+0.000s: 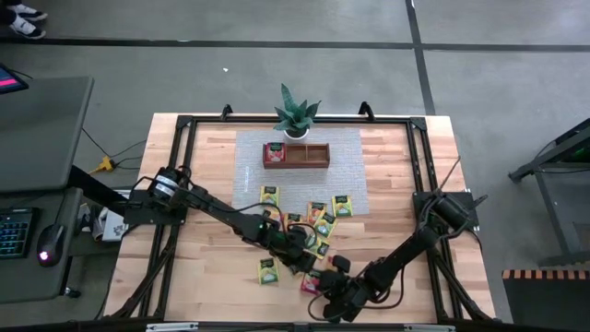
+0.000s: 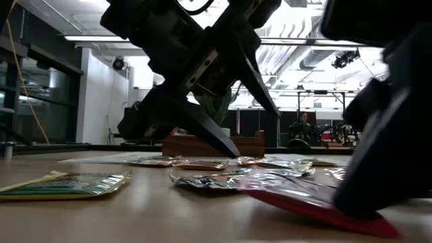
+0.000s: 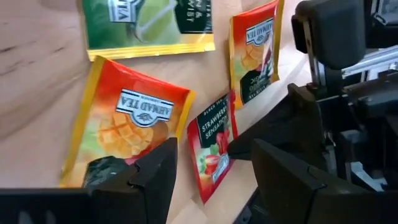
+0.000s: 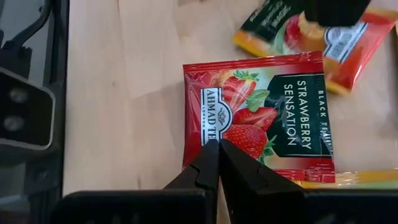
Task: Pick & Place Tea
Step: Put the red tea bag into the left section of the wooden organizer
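Your right gripper (image 4: 216,146) sits low near the table's (image 1: 406,175) front edge, a little right of centre, its two fingers pressed together tip to tip with a pinch of a red strawberry packet between them. The packet (image 4: 261,121) is held tilted up off the wood. In the high view that red packet (image 1: 311,281) is just left of the right gripper (image 1: 334,293).

Your left gripper (image 1: 297,251) reaches in from the left edge to the middle of the table's front half. Its fingers stand apart, empty, hanging just above the scattered tea. Between its fingertips the left wrist view shows the red strawberry packet (image 3: 214,144), with an orange mango packet (image 3: 127,127) beside it, another orange packet (image 3: 254,53) farther on and a green one (image 3: 149,25) past that.

The rest of the tea lies loose on the wood and on the grey mat's (image 1: 249,157) front edge: a yellow-green packet (image 1: 268,195) and another (image 1: 342,204) on the mat, a green one (image 1: 267,269) alone toward the front edge, left of the grippers.

At the back of the mat stands the wooden tray (image 1: 309,157), with a red packet (image 1: 275,152) in its left compartment. The plant (image 1: 297,114) stands just behind the tray, near the table's back edge.
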`<state>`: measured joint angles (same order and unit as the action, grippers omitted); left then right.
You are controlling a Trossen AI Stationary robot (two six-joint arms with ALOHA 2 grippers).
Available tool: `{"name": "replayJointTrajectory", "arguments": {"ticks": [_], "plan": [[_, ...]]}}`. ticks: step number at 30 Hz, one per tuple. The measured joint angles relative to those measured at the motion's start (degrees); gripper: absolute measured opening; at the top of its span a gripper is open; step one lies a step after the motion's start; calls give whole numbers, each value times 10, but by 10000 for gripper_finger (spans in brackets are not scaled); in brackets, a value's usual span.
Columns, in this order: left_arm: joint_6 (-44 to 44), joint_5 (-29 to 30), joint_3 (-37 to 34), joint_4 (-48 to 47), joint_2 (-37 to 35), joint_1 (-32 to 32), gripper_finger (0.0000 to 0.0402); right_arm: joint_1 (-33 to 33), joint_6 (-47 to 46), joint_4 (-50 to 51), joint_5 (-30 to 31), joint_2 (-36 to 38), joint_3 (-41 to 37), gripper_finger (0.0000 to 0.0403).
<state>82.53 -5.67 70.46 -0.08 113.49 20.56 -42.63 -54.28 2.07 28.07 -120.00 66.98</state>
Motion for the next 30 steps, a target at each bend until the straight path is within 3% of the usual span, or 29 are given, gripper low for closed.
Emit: {"name": "replayJointTrajectory", "arguments": {"ticks": [12,22,30], "plan": [[-2,12,0,-78,0,1,202,13,9,-4,-2,0,0,12],[-12,17,0,-60,4,1,202,15,19,-12,6,-1,0,12],[-4,-28,2,-3,36,1,202,34,52,-35,-1,-1,0,12]]}}
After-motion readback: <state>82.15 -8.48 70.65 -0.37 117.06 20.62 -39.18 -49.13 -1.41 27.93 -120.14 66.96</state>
